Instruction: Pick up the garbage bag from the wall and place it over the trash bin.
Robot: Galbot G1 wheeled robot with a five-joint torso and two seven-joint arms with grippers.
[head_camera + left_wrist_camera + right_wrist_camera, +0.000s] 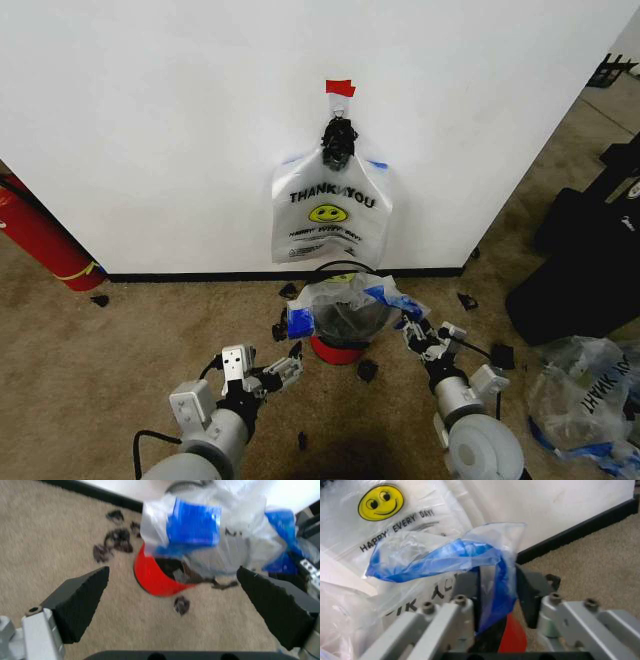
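Right claw [497, 592] pinching garbage bag [445, 558] blue trim over trash bin [338, 348], left claw [175, 592] spread wide, empty

Garbage bag [331, 213]: thin translucent white plastic, black "THANK YOU" lettering, yellow smiley face, blue edge trim. It hangs flat against the wall [150, 120] from a hook under a red tape piece. Wall: plain white, black baseboard. Trash bin [341, 338]: small, round, red base, standing on the carpet just below the hanging bag, already draped with a similar blue-trimmed bag.
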